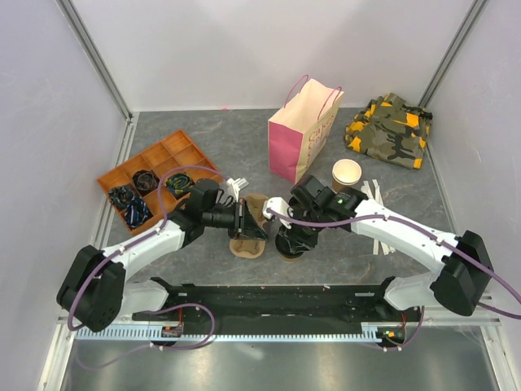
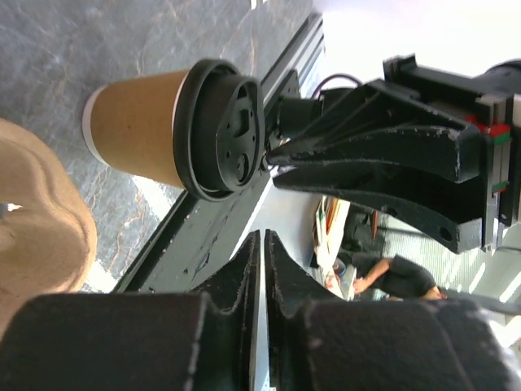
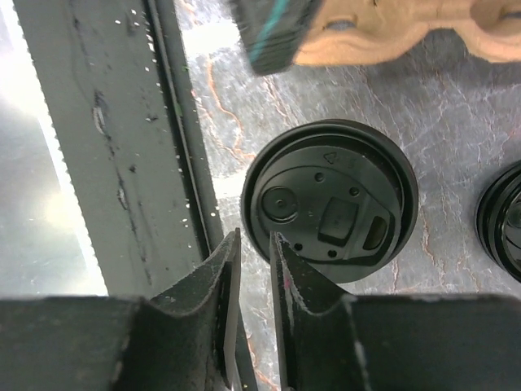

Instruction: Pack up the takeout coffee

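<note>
Takeout coffee stood upright on table, lid fitted. Right tool held narrowly parted, empty, tips at lid top. Left tool pressed closed, empty.

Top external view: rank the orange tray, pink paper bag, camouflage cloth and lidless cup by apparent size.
1. orange tray
2. pink paper bag and camouflage cloth: these look alike; the bag stands upright, nearer the camera, so they are left unranked
3. lidless cup

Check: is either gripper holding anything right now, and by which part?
Nothing held. Left gripper shut, empty; right gripper slightly open, tips at the lid of the takeout coffee, gripping nothing.
</note>
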Robot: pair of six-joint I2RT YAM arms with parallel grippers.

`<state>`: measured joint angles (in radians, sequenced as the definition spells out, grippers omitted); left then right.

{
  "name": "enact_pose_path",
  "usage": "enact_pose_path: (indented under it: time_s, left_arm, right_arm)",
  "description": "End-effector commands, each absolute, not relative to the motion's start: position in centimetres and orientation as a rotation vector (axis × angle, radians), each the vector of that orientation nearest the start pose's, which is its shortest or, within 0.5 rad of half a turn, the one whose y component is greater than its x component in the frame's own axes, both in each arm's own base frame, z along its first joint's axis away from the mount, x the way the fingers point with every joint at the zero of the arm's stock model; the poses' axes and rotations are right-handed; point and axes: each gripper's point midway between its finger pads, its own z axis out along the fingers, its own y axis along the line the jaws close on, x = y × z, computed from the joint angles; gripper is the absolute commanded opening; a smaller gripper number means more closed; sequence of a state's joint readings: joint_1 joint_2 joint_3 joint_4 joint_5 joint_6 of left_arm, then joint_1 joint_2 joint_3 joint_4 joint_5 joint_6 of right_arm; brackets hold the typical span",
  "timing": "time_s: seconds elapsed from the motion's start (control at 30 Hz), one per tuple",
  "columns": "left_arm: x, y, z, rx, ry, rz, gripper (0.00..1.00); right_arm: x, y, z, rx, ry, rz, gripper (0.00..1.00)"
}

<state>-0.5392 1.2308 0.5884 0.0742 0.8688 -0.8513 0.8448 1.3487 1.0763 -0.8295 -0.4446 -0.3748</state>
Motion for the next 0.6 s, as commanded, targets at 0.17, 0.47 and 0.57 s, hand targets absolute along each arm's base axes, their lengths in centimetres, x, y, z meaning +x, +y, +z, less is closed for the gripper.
enact_pose_path:
  time_s: [0.17, 0.47, 0.57]
  left_arm:
    - [16.4, -28.7, 17.8, 0.409, 2.263, -1.625, 0.02]
    - [15.8, -27.2, 20.6, 0.851, 1.907, -1.203, 0.02]
    - [14.6, -27.9, 20.3, 1.099, 1.776, -1.043, 0.02]
  right_arm:
    - [16.4, 26.8, 14.8, -1.503, 2.092, 0.764, 0.18]
    - [17.1, 26.1, 14.5, -1.250, 2.268, 0.988, 0.16]
    - [17.0, 26.1, 13.5, -1.223, 2.309, 0.994, 0.17]
